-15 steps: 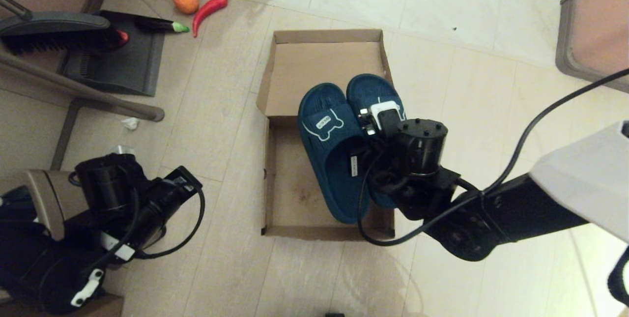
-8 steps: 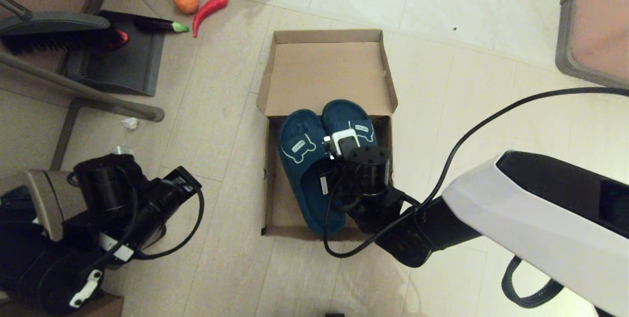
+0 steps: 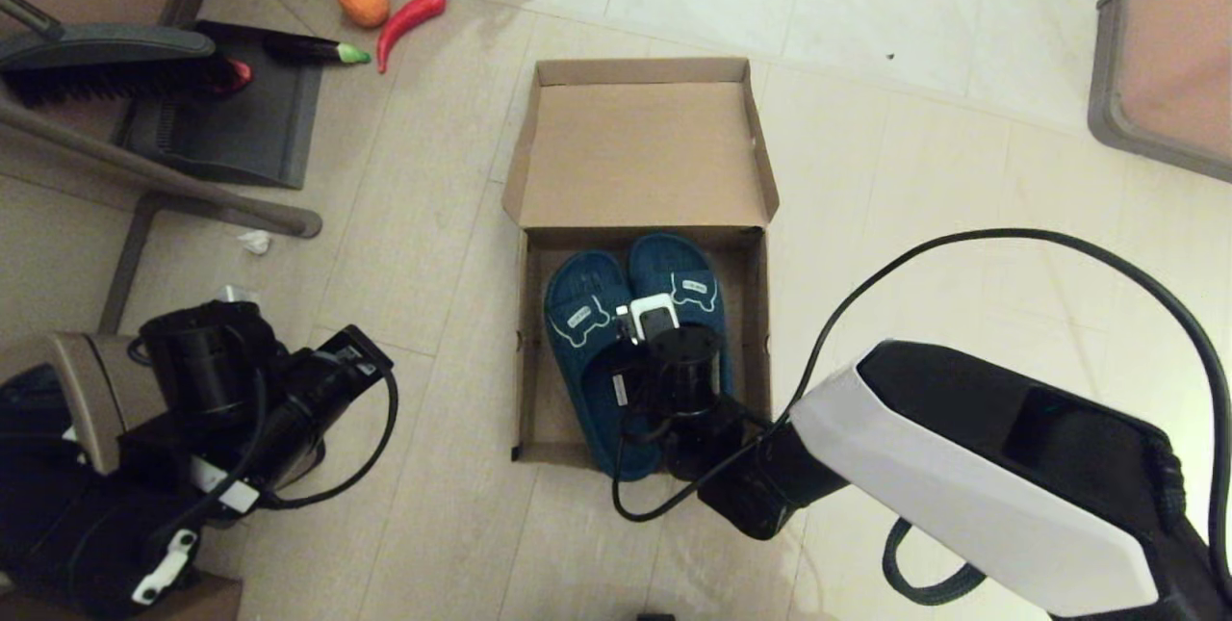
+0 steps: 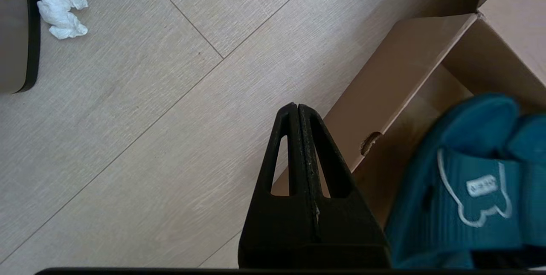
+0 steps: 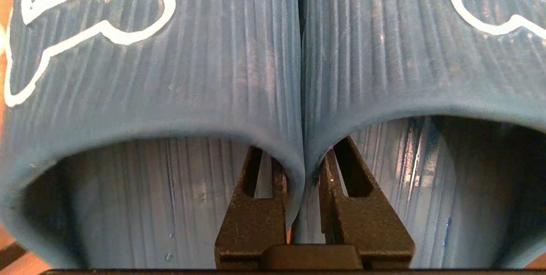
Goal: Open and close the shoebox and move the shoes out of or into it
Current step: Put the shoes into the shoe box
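Head view: the teal slide slippers [image 3: 630, 332] lie side by side inside the open shoebox [image 3: 640, 149], toes toward its laid-back lid, under the right end effector [image 3: 643, 321] reaching from the box's near wall.

Left wrist view: the left end effector [image 4: 298, 115] hangs closed, empty, beside the box.

Right wrist view: fingers [image 5: 256, 206] pinch both straps' inner edges together.

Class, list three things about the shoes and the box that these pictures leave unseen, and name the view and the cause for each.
1. Heel of the right shoe: head view, covered by the right arm.
2. Whether the soles touch the floor of the box: hidden under the shoes in every view.
3. Tips of the right pincer: right wrist view, tucked under the two straps it is shut on.
4. Wording of the strap logos: too small or blurred in all views.
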Tool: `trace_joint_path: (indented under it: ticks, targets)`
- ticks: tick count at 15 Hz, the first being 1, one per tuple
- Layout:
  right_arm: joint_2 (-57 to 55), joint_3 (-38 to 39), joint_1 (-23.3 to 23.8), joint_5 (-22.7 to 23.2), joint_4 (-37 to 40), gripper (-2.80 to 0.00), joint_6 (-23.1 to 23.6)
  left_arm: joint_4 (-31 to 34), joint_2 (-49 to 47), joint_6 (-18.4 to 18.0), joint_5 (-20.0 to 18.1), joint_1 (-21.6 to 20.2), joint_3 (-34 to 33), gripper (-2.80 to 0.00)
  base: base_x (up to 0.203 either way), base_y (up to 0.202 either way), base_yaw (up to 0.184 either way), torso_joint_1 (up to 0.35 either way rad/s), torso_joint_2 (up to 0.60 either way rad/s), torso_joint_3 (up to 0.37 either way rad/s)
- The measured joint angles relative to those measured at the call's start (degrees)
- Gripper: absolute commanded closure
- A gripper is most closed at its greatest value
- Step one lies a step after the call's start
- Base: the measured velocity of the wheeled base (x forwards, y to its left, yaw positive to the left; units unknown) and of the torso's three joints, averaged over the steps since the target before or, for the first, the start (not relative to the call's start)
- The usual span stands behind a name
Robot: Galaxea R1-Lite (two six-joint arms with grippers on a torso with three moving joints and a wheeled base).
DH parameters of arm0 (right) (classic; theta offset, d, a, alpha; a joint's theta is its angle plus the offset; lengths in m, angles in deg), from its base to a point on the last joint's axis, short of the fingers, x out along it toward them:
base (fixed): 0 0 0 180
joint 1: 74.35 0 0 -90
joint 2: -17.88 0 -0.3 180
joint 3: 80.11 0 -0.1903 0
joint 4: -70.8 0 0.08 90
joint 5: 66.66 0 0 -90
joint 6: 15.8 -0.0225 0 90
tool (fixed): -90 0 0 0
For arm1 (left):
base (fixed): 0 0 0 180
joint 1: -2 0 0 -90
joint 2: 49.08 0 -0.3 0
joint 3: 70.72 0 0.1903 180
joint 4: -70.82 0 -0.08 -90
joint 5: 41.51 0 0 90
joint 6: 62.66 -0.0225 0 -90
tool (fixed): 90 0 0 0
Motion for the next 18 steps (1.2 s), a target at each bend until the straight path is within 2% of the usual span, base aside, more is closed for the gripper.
trace_joint_path:
  ticks: [1, 2, 9, 18]
  targets:
    - [-1.0, -0.7, 0.0, -0.3, 0.0, 0.00, 0.0, 0.0, 0.1, 0.0, 0.0, 0.0, -0.1, 0.00, 0.000, 0.000, 0.000, 0.000, 0.00, 0.000]
    - [-2.0, -1.0, 0.1, -0.4, 0.0, -2.80, -0.2, 0.0, 0.2, 0.0, 0.0, 0.0, -0.1, 0.00, 0.000, 0.000, 0.000, 0.000, 0.00, 0.000]
    - [-3.8, -2.3, 1.4, -0.8, -0.1, -2.80, -1.2, 0.0, 0.3, -0.1, 0.0, 0.1, 0.0, 0.00, 0.000, 0.000, 0.000, 0.000, 0.00, 0.000]
    - [0.2, -1.4, 6.7, -1.6, 0.0, -2.80, -0.9, 0.0, -0.3, 0.1, -0.1, 0.1, 0.5, 0.00, 0.000, 0.000, 0.000, 0.000, 0.00, 0.000]
